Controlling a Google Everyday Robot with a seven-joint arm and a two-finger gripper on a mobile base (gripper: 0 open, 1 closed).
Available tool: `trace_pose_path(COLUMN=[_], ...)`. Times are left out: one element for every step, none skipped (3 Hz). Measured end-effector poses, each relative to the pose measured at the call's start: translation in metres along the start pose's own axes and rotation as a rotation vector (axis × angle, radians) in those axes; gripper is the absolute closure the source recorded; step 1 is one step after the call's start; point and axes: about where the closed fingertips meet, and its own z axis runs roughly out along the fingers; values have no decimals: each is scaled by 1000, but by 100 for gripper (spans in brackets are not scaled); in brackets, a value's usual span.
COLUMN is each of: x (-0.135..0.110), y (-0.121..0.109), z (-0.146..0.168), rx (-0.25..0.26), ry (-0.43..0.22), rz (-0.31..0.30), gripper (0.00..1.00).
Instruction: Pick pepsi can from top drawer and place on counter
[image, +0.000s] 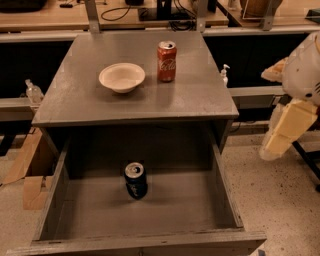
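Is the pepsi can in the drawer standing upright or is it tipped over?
Upright: the pepsi can stands on the drawer floor, silver top up. The gripper hangs right of the drawer.

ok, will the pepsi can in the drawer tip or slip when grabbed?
Probably stiff but dentable: the pepsi can looks like thin metal. It stands upright alone on the top drawer floor, taller than wide, so a nudge could tip and roll it. The gripper is off right, outside the drawer.

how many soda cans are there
2: the pepsi can stands in the top drawer, the Coca-Cola can on the counter beside the bowl. The gripper hangs right of the counter.
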Motion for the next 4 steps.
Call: trace_pose_path(x=[-1,-13,-32,-51], y=[22,48,46,43], z=[49,130,166,190], rx=[-39,-66,-9,39], ry=[-153,-424,-608,-725], rz=[9,17,29,19], gripper=[0,0,0,0])
